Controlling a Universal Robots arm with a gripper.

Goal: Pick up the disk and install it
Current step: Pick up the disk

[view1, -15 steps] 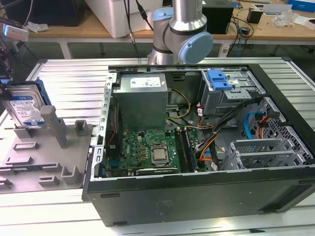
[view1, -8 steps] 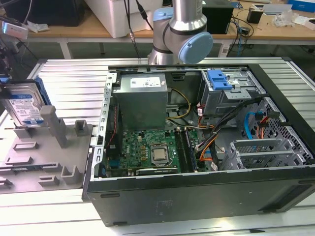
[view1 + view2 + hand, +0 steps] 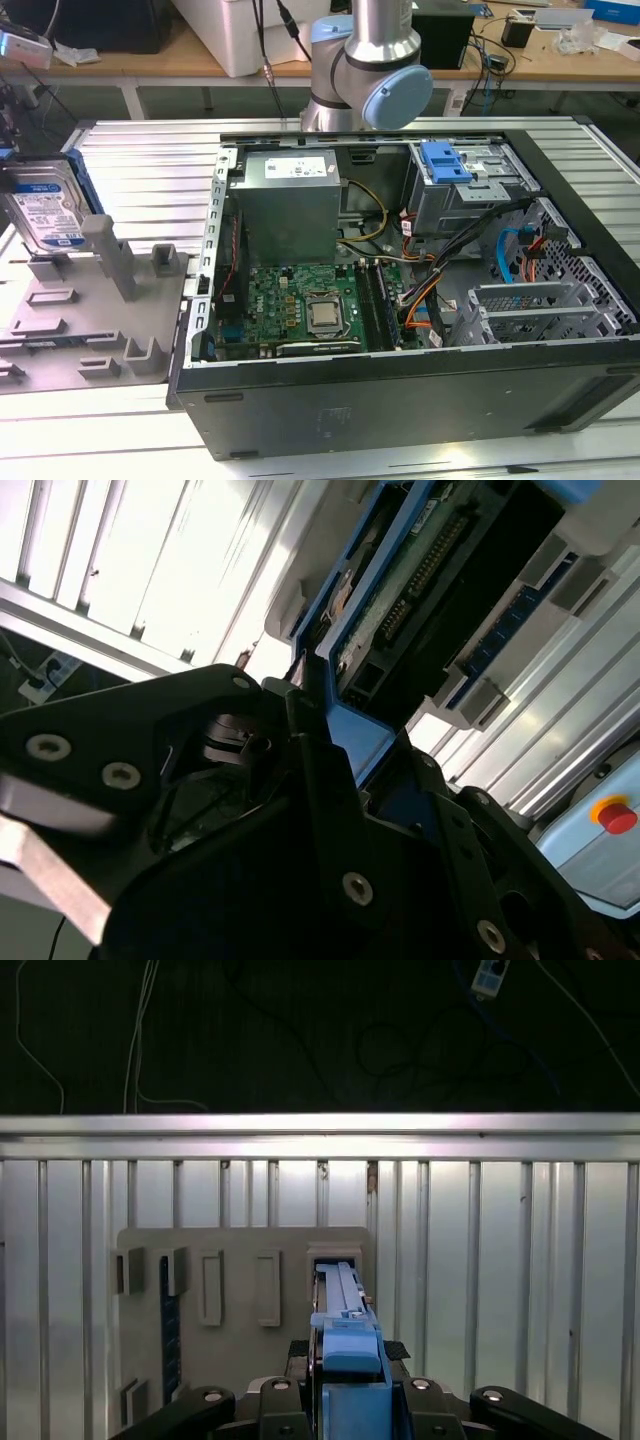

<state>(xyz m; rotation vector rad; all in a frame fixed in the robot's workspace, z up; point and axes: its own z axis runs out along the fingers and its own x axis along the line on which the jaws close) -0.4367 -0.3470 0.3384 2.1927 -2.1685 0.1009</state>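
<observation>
I read the gripper (image 3: 350, 1365) as clamped on the disk (image 3: 340, 1295), which sits edge-on between the fingers (image 3: 325, 775). The disk's far end meets a slot in the grey holder (image 3: 240, 1245), directly beyond the fingertips.

The counter (image 3: 140, 160) is a bed of ribbed aluminium slats, pale and reflective; in both wrist views light glares off the ribs in bright bands. Behind it in the exterior view runs a long bench (image 3: 150, 62) with a light wooden top on a white frame. It carries a white box (image 3: 235, 35), dark equipment (image 3: 90, 25) and a tangle of cables (image 3: 490, 45). Under the bench the space is dark. In the first wrist view the floor (image 3: 300, 1030) past the counter's edge is dark too — thin cables trail over it, and what looks like a power strip (image 3: 490, 974) lies there. In the second wrist view a red push-button (image 3: 617, 815) sits on a pale housing beside the slats.
</observation>
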